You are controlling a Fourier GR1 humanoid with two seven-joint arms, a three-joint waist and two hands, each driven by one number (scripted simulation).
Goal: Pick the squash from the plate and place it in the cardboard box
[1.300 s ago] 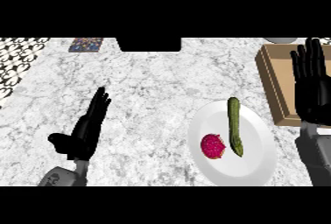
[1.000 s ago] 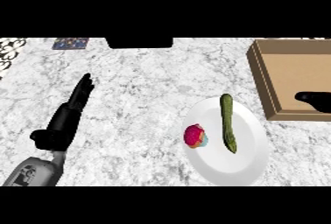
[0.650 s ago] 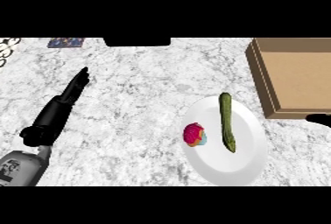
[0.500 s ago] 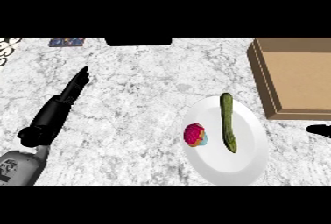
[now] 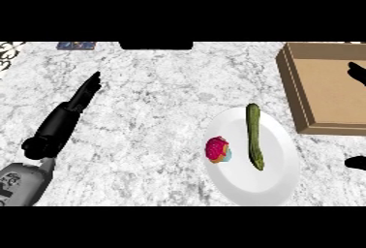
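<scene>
squash (image 5: 253,136): long, stiff, smooth, likely light; lies on plate (image 5: 275,181) | grasp mid-length | left hand (image 5: 68,114) fingers straight, holding nothing | right hand (image 5: 357,72) barely visible, state unclear

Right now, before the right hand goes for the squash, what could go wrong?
The pink item lies close beside the squash on the white plate, so fingers could knock it. The right hand shows only at the view's edge over the cardboard box, so its approach is hard to judge.

the squash (image 5: 253,136) is dark green. the plate (image 5: 286,169) is white. the cardboard box (image 5: 325,87) is brown. the counter (image 5: 157,106) is white with grey swirls. a small round thing (image 5: 218,149) is pink-red.
</scene>
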